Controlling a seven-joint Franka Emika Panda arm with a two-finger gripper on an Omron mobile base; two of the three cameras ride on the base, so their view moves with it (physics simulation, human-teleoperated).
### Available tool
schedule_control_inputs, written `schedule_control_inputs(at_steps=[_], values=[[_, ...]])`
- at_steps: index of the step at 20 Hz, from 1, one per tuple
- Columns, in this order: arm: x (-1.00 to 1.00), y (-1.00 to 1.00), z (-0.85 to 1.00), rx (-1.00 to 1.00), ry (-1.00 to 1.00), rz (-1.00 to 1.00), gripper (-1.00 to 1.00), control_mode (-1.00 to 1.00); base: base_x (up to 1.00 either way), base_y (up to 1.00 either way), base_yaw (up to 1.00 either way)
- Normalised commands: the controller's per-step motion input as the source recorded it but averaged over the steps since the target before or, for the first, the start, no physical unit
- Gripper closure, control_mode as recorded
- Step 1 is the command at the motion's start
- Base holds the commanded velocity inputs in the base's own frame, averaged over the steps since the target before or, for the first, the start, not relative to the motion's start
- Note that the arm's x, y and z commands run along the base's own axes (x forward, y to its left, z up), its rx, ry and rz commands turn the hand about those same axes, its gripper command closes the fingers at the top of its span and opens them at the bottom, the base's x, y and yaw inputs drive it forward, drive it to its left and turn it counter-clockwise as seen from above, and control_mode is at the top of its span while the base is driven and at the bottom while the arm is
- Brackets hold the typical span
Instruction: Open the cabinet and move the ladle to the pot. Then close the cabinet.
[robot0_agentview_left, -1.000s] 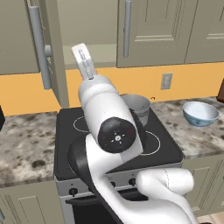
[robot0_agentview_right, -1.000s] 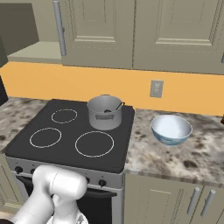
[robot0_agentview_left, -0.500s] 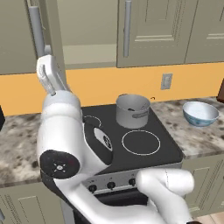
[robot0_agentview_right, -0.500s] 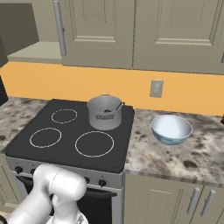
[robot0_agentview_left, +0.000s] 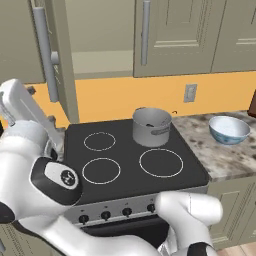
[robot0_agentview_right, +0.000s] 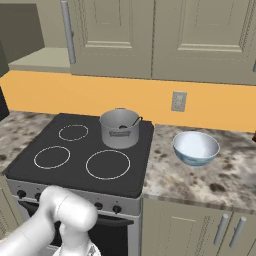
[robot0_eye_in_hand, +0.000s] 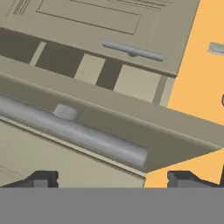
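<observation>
The cabinet has its left door swung open and its right door closed. The grey pot stands on the stove's back right burner. The ladle's thin dark handle leans over the pot's rim, hooked end outward. My gripper is open with nothing between its fingers. It sits close in front of the open door's silver bar handle. My white arm reaches up at the far left, just below that handle.
A pale-blue and white bowl sits on the speckled counter right of the black stove. A wall outlet is on the orange backsplash. Low cabinets run under the counter.
The arm has swung from over the stove's middle to the far left, bringing the open gripper to the open door's handle. The pot, ladle and bowl have not moved.
</observation>
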Motion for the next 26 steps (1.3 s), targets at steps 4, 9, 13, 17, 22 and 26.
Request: schedule_control_inputs(at_steps=[4,9,13,17,22,26], values=[[0.04,0.56,-0.15,0.0,0.0,-0.16,-1.0,-1.0,0.0,0.0,0.0],[0.51,0.09,-0.18,0.0,-0.03,-0.19,-1.0,-1.0,0.0,0.0,0.0],[0.64,0.0,-0.3,0.0,-0.03,-0.19,-1.0,-1.0,0.0,0.0,0.0],[0.4,0.0,-0.13,0.0,-0.11,-0.16,-1.0,-1.0,0.0,0.0,0.0],[0.31,-0.16,0.0,0.0,-0.13,-0.11,-1.0,-1.0,0.0,0.0,0.0],[0.51,-0.4,0.0,0.0,-0.01,-0.16,-1.0,-1.0,0.0,0.0,0.0]])
